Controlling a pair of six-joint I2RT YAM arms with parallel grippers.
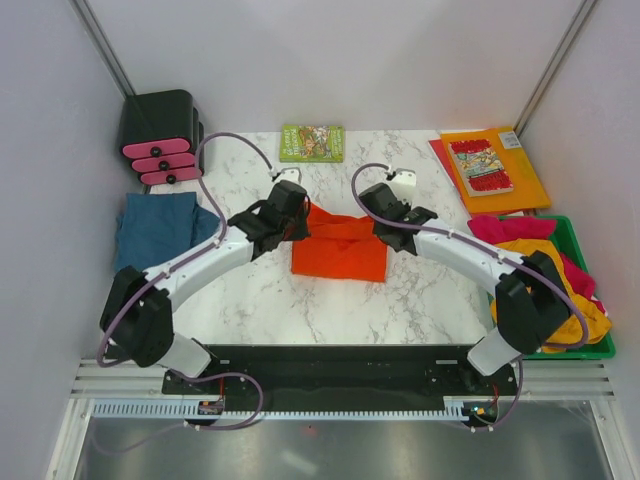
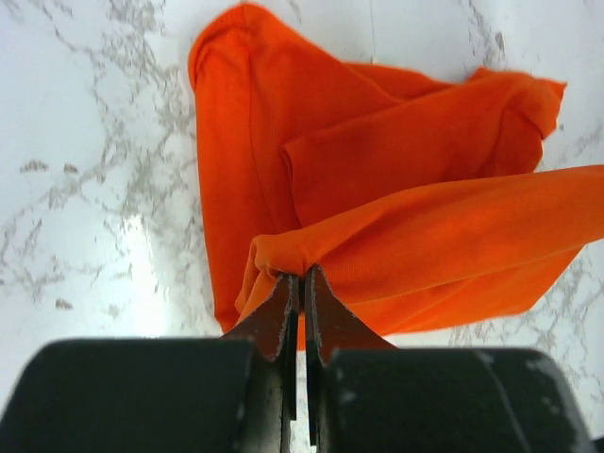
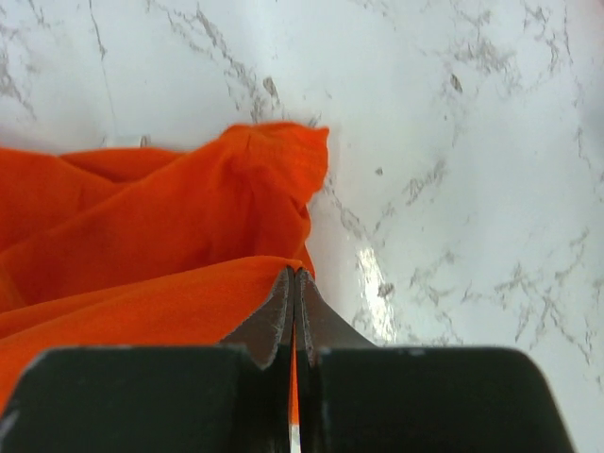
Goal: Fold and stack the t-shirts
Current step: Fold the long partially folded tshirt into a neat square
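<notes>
The orange-red t-shirt (image 1: 340,252) lies half folded on the marble table centre. My left gripper (image 1: 290,222) is shut on its left edge; the left wrist view shows the cloth (image 2: 396,189) pinched at my gripper (image 2: 302,276) and lifted. My right gripper (image 1: 390,222) is shut on its right edge, and the right wrist view shows the cloth (image 3: 142,245) pinched at my gripper (image 3: 294,276). A teal-blue t-shirt (image 1: 160,228) lies at the left. Mustard-yellow (image 1: 585,318) and magenta-pink (image 1: 510,228) shirts sit in the green bin.
A green bin (image 1: 600,345) stands at the right edge. An orange folder (image 1: 520,175) with a comic book (image 1: 480,165) lies at the back right. A green book (image 1: 312,142) lies at the back centre. A black drawer unit with pink drawers (image 1: 160,140) is at the back left.
</notes>
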